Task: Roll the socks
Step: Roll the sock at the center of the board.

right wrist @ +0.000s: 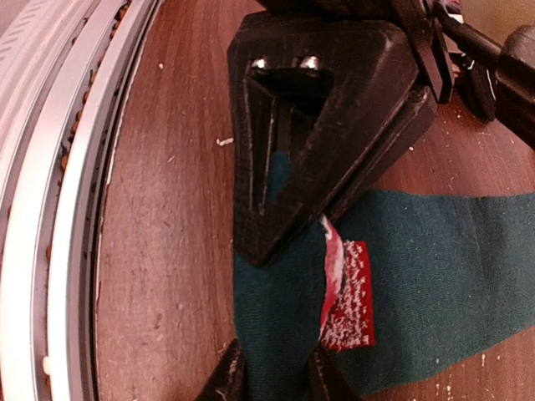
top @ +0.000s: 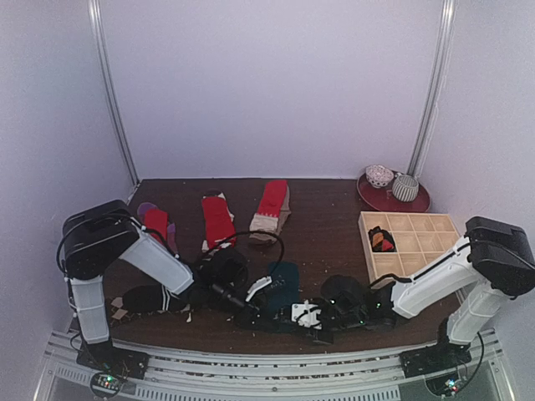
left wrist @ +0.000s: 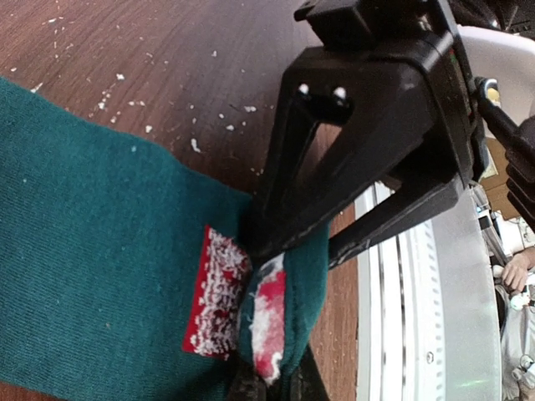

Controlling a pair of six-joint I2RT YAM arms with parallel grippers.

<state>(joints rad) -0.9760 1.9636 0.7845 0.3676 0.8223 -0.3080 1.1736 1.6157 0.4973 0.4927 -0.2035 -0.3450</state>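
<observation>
A dark teal sock (top: 284, 274) lies flat near the table's front middle, with a red, white-flecked patch (left wrist: 213, 292) showing. Its near end is folded over. My left gripper (left wrist: 272, 383) is shut on that folded teal edge (left wrist: 305, 292); in the top view it (top: 257, 294) sits at the sock's left. My right gripper (right wrist: 272, 378) is closing on the same teal end (right wrist: 276, 309) from the other side, and shows in the top view (top: 306, 314). Each wrist view shows the other gripper's black body close above. Red-and-beige socks (top: 217, 219) (top: 270, 207) and a red-and-purple sock (top: 155, 222) lie flat at the back.
A black sock (top: 140, 299) lies at the front left under my left arm. A wooden compartment box (top: 414, 242) at the right holds a rolled sock (top: 382, 240). A red plate (top: 372, 199) with two rolled socks stands at the back right. The metal rail (right wrist: 50, 209) runs along the near edge.
</observation>
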